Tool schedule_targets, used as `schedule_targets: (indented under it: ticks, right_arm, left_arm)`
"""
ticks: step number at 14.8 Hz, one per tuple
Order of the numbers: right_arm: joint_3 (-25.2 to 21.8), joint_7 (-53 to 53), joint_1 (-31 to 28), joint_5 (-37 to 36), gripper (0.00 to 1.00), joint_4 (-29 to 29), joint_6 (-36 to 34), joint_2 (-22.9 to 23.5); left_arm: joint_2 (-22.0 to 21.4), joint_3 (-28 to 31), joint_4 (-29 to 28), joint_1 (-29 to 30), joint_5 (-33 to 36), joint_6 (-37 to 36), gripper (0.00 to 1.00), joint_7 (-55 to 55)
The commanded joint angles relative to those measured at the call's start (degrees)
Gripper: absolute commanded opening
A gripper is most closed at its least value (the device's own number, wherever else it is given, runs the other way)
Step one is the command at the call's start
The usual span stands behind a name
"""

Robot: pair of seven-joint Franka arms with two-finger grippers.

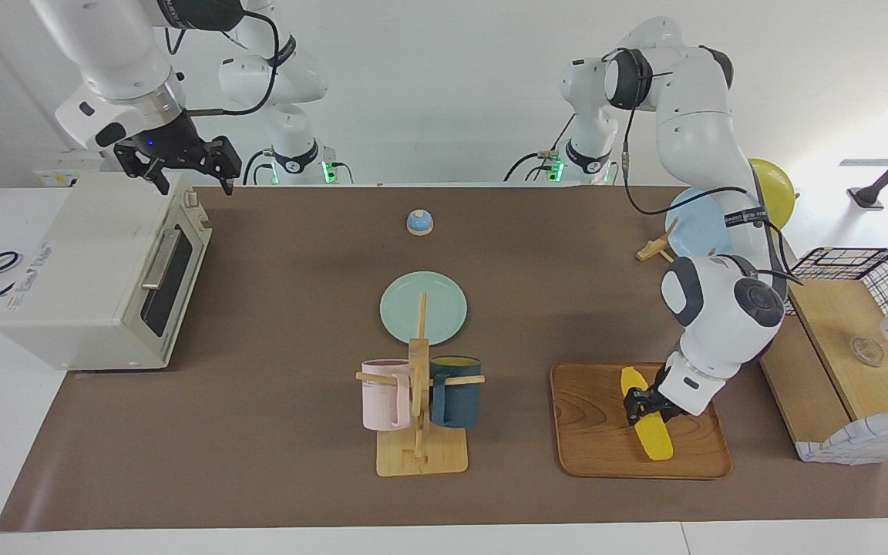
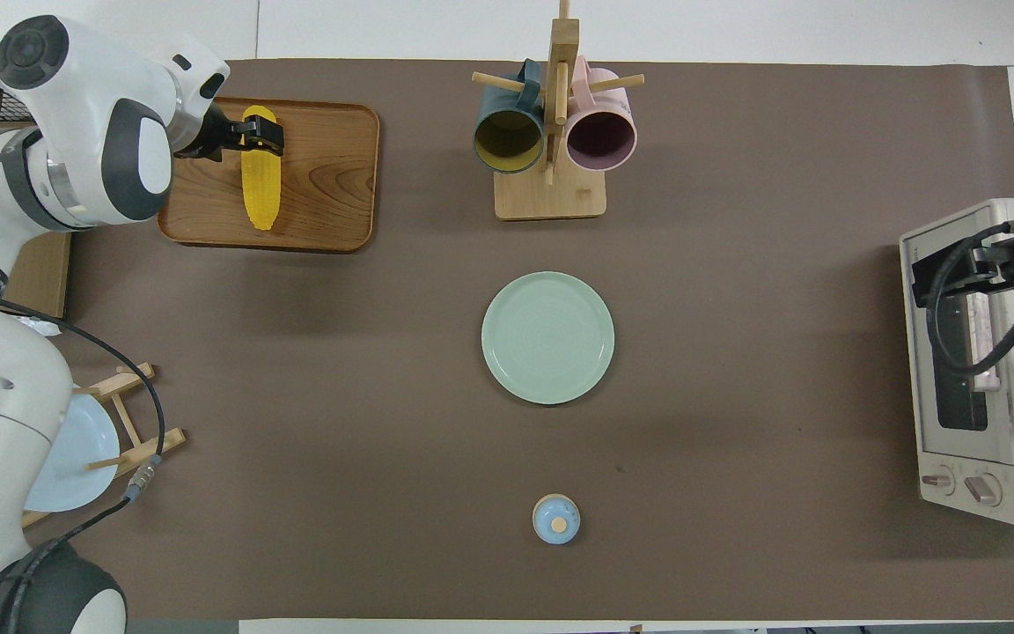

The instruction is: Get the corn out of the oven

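Observation:
The yellow corn (image 1: 656, 441) (image 2: 260, 189) lies on a wooden tray (image 1: 606, 447) (image 2: 331, 176) toward the left arm's end of the table. My left gripper (image 1: 642, 402) (image 2: 252, 139) is down at the cob's upper half, right on it. The cream-white oven (image 1: 97, 270) (image 2: 991, 370) stands at the right arm's end with its glass door closed. My right gripper (image 1: 178, 166) (image 2: 956, 264) hangs open over the oven's top edge, holding nothing.
A wooden mug rack (image 1: 419, 408) with a pink and a dark blue mug stands mid-table, a pale green plate (image 1: 444, 308) nearer the robots, then a small blue bell (image 1: 419, 222). A blue plate on a stand (image 1: 694, 223) and a wire-framed wooden box (image 1: 845, 347) flank the tray.

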Motion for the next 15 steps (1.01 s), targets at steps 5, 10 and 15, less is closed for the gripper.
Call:
schedule_targets:
  ticks: [5, 10, 15]
  right_arm:
    - [0.20, -0.60, -3.41, 2.76, 1.00, -5.32, 6.61, -1.26]
    - [0.02, -0.77, -4.64, 3.47, 1.00, -4.45, 6.44, -1.00]
    - [0.11, -0.86, -4.73, 3.38, 1.00, -4.28, 6.44, -0.91]
  left_arm:
    - [-18.91, 3.84, -6.38, 0.43, 0.99, -18.99, 1.00, -2.71]
    - [-30.52, 3.93, -6.47, -0.01, 7.76, -36.30, 1.00, -3.51]
    - [-38.43, 3.58, -8.92, 0.34, 8.82, -47.50, 1.00, -3.25]
